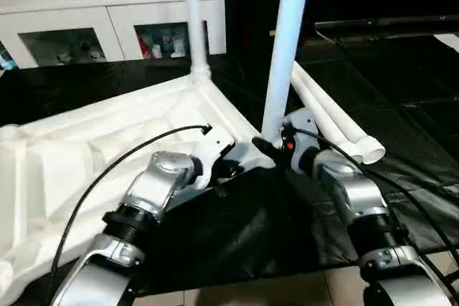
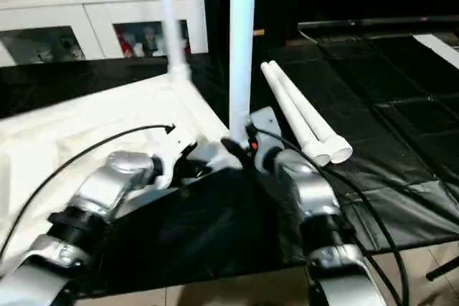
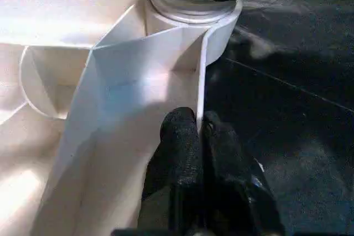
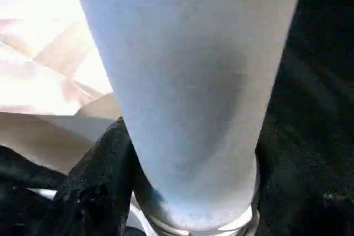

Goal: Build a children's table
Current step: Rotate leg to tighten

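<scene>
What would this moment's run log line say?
left gripper: shut on white ribbed plastic tabletop rim | right gripper: around upright white tube leg at corner socket | two legs: loose on black-covered table

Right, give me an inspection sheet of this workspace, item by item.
Surface: black-covered table top, tiled floor at the near edge.
Job's things: tabletop upside down, ribs showing; far leg and near leg upright in corner sockets; two spare legs lying on the black cover.
Clutter: nothing seen.
Grippers: left gripper shut, pinching the tabletop's edge wall; right gripper around the near leg's base.
Cables: black cables along both forearms.
Surroundings: white cabinet with glass doors, figurines inside.
</scene>
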